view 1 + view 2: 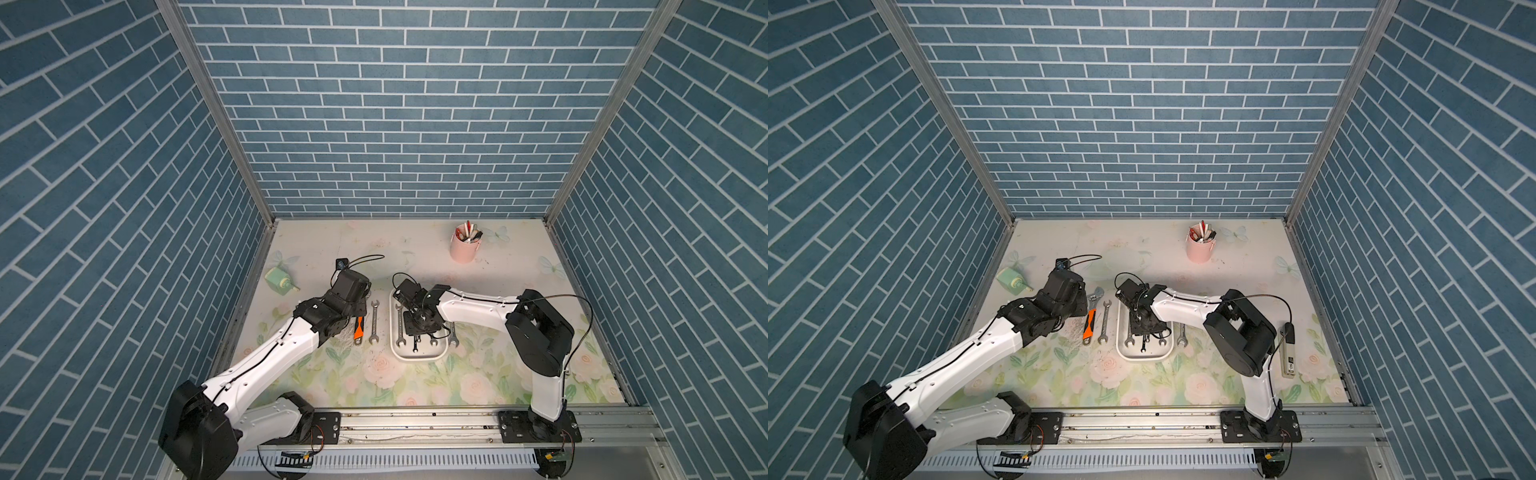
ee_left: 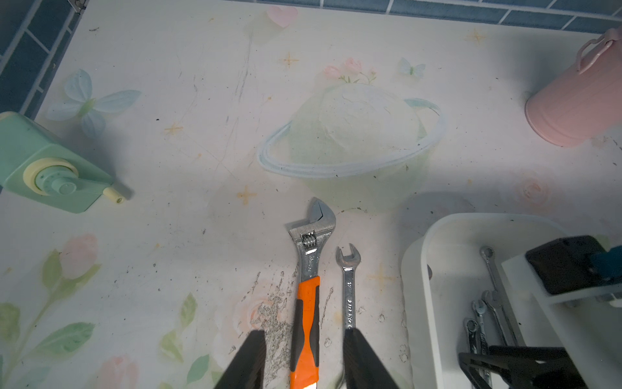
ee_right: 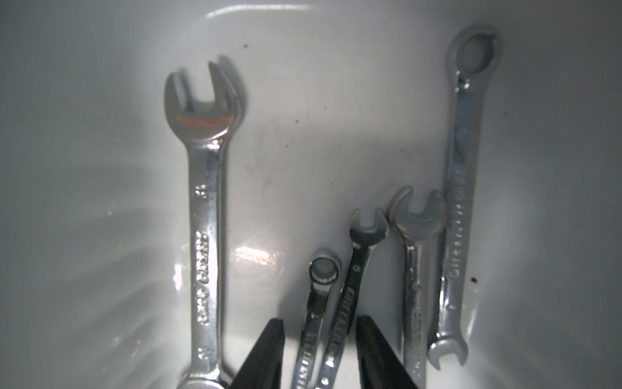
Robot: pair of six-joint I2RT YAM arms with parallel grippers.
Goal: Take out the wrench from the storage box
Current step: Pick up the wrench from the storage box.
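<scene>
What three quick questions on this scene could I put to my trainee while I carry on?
1. True or false: the orange-handled wrench lies inside the white box.
2. Which gripper reaches into the box? A) left B) right
3. How many wrenches does the right wrist view show in the box?
Key: 1 false, it lies on the table beside the box, below the left gripper. 2 B, the right gripper. 3 five.

Blue brick-pattern walls (image 1: 399,124) on three sides, aluminium corner posts (image 1: 222,116), pale floral tabletop (image 1: 498,282), soft light.
</scene>
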